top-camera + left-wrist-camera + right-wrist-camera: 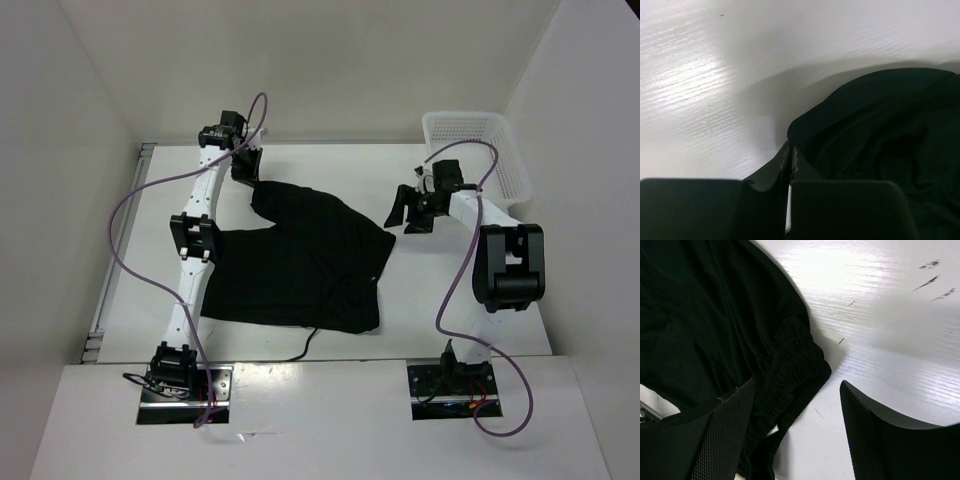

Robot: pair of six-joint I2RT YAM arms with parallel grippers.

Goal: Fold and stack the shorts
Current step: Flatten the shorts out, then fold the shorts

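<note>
The counter (240, 340) carries the shorts (300, 265), spread dark across its middle and rumpled rather than flat. The white basket (470, 130) sits well apart at the far right corner.

The left tool (247, 165) is clenched on the far left corner of the cloth. Its wrist view shows the fingers nearly touching, with a thin fold of fabric nipped between them. The right tool (400, 212) stands released, jaws wide, just beside the elastic waistband (795, 365) and gripping nothing.

The main risk, as I judge it, is the left tool pulling across alone. The unheld right side would then drag and bunch, giving a crooked fold (cloth this soft can also slip from a shallow pinch). If the right tool closes too high, it may catch only air.

The drawstring (303, 348) trails from the near hem toward the counter's edge and could snag or poke out of the finished stack.
</note>
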